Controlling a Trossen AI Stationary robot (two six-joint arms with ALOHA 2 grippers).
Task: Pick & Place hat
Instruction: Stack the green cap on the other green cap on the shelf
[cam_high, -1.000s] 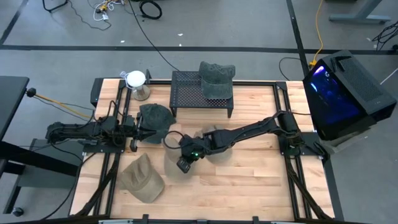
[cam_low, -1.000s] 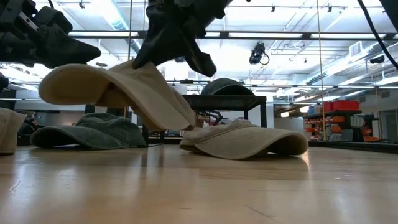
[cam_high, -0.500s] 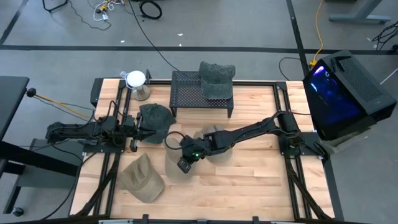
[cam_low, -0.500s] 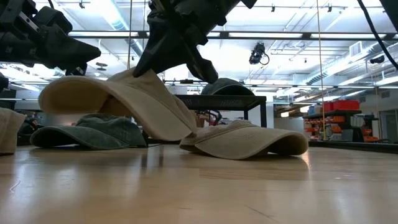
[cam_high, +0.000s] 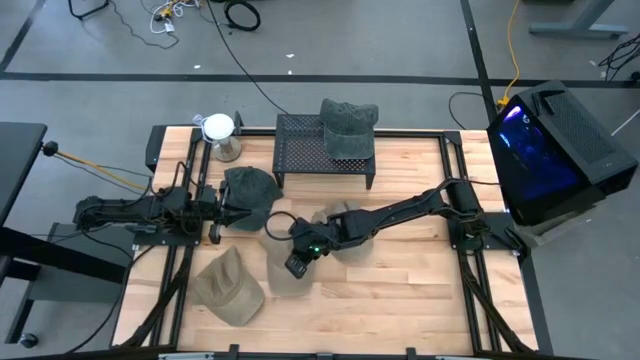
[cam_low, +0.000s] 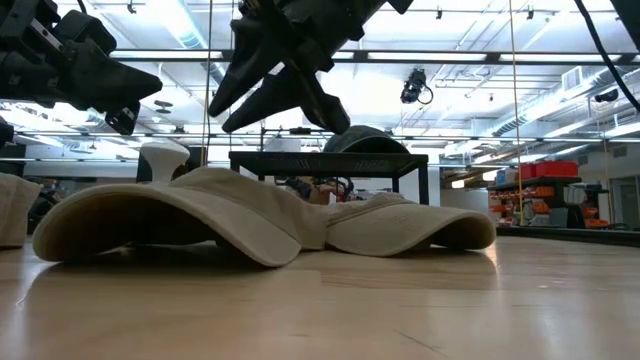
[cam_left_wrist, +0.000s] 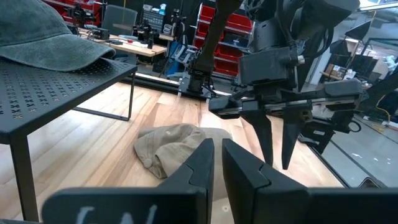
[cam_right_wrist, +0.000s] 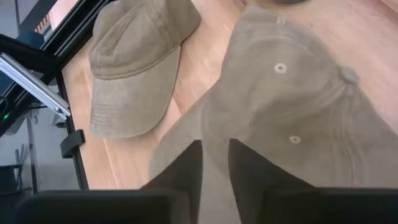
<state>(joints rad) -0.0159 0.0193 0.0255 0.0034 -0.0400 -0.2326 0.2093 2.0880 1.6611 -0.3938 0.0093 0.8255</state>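
At the left of the high view, the left arm lies stretched flat along the desk (cam_high: 400, 300), its left end effector (cam_high: 222, 212) beside a dark green hat (cam_high: 251, 192), fingers nearly together and holding nothing. Lower left, an olive hat (cam_high: 229, 285) rests near the desk's front edge. At centre, a tan hat (cam_low: 180, 212) lies flat on the wood, touching another tan hat (cam_low: 410, 225). The right arm reaches in low from the right, elbow bent, its right end effector (cam_low: 265, 95) just above the first tan hat, fingers apart and empty. Upper centre, a black mesh stand (cam_high: 305, 150) carries another green hat (cam_high: 347, 125).
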